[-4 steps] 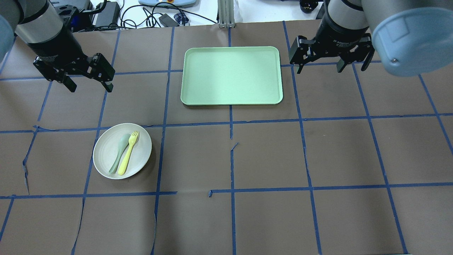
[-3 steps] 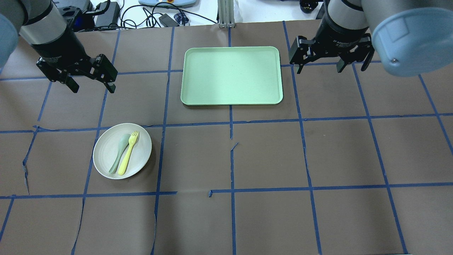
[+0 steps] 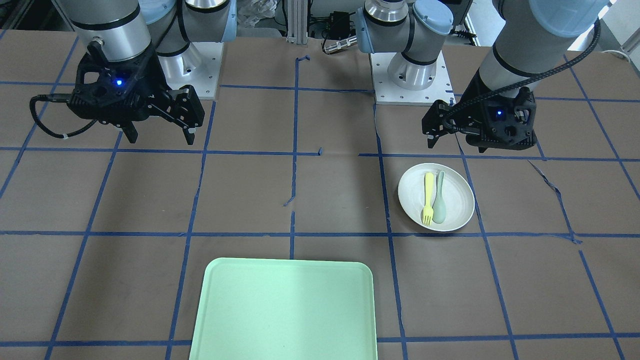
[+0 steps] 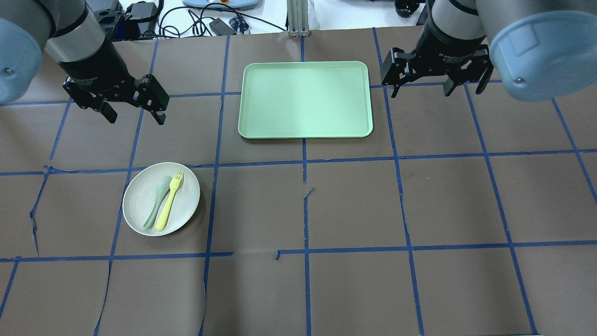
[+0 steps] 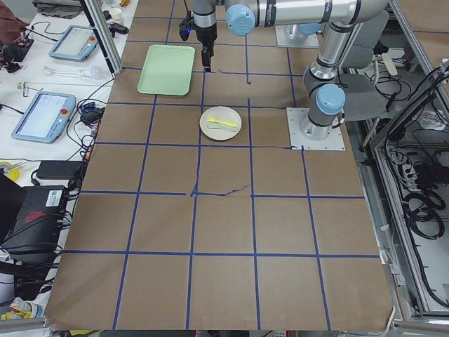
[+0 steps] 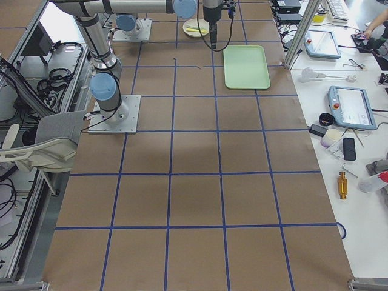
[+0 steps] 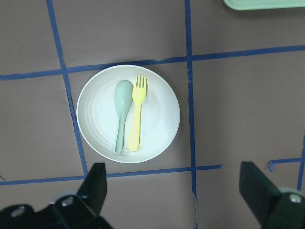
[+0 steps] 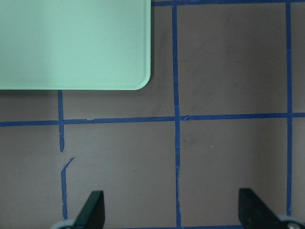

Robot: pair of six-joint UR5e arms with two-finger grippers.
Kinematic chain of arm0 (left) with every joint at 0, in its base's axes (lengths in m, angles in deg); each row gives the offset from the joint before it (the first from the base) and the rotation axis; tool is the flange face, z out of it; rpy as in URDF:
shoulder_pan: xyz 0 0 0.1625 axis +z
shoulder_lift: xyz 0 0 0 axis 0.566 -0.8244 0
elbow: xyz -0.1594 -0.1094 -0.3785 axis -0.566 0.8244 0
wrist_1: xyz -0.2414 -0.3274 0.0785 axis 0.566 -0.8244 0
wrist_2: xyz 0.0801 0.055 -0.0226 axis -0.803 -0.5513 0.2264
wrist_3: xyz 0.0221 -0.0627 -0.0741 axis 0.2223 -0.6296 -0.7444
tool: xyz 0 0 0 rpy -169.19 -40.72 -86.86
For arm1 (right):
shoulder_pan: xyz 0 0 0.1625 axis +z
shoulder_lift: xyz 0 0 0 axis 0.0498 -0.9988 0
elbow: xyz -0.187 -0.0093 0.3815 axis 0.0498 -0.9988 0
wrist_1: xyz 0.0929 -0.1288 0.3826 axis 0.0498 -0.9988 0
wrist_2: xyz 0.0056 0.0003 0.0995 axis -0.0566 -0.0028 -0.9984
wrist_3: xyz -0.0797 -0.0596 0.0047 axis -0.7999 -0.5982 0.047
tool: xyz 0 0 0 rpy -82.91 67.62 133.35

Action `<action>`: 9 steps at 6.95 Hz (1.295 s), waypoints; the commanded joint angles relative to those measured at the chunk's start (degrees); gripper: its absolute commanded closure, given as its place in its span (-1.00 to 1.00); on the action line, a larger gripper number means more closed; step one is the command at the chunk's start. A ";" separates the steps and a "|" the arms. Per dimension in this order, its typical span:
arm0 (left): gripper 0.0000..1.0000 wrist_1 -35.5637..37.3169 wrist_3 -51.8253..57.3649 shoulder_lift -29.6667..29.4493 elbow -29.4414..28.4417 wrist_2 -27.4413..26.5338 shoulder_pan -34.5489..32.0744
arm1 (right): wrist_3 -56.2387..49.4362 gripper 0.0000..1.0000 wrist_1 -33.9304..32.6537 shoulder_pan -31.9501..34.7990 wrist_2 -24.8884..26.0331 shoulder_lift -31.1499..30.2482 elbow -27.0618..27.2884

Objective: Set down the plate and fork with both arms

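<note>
The left fingers [image 4: 159, 116] have slid toward 3 o'clock in the overhead view since the earlier frames, and now hang above the counter [image 4: 354, 210] at about 12 o'clock of the plate [image 4: 137, 203], apart from it; the right fingers [image 8: 94, 207] have not shifted, and hover just off the tray [image 4: 305, 100] on its 3 o'clock side. Both pairs are spread wide and hold nothing. The plate sits at roughly 8 o'clock on the counter, well apart from the tray at 12 o'clock; the fork [image 4: 169, 201] lies on the plate, touching or just beside a spoon [image 4: 157, 201], tines toward 12 o'clock. The left wrist view has the plate beyond its fingertips, left of the middle between them; this reads as the left arm lining up for a first pick. Nothing is grasped yet, so the whole placement remains to be done.
</note>
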State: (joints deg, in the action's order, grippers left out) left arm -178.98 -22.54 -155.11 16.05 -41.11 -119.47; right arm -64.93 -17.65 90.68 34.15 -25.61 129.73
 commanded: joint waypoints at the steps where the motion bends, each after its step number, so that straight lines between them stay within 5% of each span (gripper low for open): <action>1: -1.00 0.08 -0.08 0.40 1.13 0.25 -0.25 | 0.00 -1.00 0.00 0.06 0.00 0.00 0.01; 9: -1.00 0.26 0.18 0.49 1.40 0.60 -0.25 | 0.00 -1.00 0.00 0.06 0.09 0.00 -0.08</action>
State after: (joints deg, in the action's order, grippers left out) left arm -178.75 -22.34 -154.62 17.44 -40.73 -119.72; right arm -64.93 -17.65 90.73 34.21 -25.61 129.66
